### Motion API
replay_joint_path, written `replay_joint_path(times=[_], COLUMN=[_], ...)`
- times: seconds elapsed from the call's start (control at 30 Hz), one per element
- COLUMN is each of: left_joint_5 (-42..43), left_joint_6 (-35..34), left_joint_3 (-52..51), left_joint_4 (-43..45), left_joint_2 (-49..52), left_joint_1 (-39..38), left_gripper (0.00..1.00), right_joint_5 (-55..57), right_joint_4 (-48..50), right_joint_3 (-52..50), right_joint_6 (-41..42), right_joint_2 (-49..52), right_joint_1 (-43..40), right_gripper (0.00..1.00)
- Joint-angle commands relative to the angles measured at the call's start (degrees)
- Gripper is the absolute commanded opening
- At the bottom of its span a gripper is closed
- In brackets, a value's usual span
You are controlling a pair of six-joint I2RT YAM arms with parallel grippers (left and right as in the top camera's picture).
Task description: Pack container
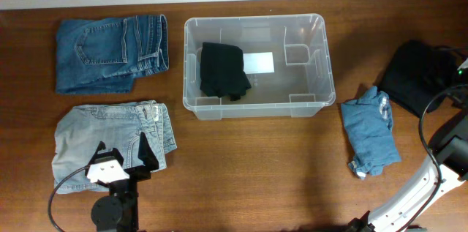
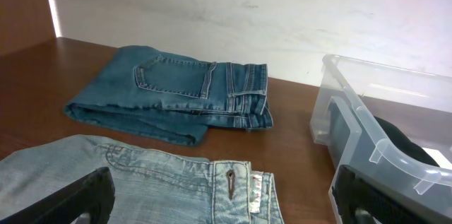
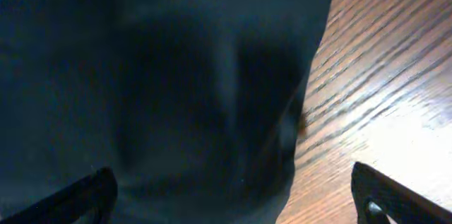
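Right now I see the container, a clear rectangular plastic bin with a rounded rim and ribbed corners, sitting at the middle of the far edge of the wood-grained worktop. Inside, toward its left end, lies a folded black garment, just beside a white label on the base whose print is too small for me to read. Folded dark blue jeans lie at the far left corner, stitched pocket up, and pale washed jeans lie at the near left. My left gripper hovers over these, pointing toward the far edge, fingers wide apart and holding nothing. A crumpled blue denim piece lies right of the bin. My right gripper hangs close over dark cloth by the right edge, fingers spread and empty.
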Motion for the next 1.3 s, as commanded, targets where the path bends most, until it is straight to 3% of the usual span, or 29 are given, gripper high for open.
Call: replay_joint_path(times=[0.0, 0.97, 1.03, 1.07, 1.1, 1.17, 1.27], left_joint_5=[-0.37, -0.37, -0.39, -0.39, -0.39, -0.39, -0.39], left_joint_6=[0.48, 0.48, 0.50, 0.48, 0.48, 0.48, 0.48], left_joint_3=[-0.07, -0.07, -0.07, -0.07, -0.07, -0.07, -0.07], left_joint_4=[-0.26, -0.26, -0.26, -0.26, -0.26, -0.26, -0.26], left_joint_2=[-0.28, -0.28, -0.28, -0.28, -0.28, -0.28, -0.28], left_joint_1=[0.35, 0.35, 0.35, 0.35, 0.35, 0.35, 0.35], left_gripper=[0.99, 0.99, 0.99, 0.99, 0.99, 1.00, 0.99], right_joint_5=[0.85, -6.91, -7.65, -8.92, -9.70, -11.54, -14.75], right_joint_4=[1.31, 6.82, 6.82, 6.80, 6.82, 6.80, 6.60], right_joint_3=[-1.92, -4.37, -4.37, -4.37, -4.37, -4.37, -4.33], right_joint_6=[0.63, 0.66, 0.66, 0.66, 0.66, 0.66, 0.66], right_joint_2=[0.83, 5.42, 5.42, 5.42, 5.42, 5.42, 5.42], right_joint_1=[0.22, 1.29, 1.29, 1.18, 1.18, 1.14, 1.11], right_gripper=[0.98, 1.00, 0.90, 0.71, 0.60, 0.51, 0.29])
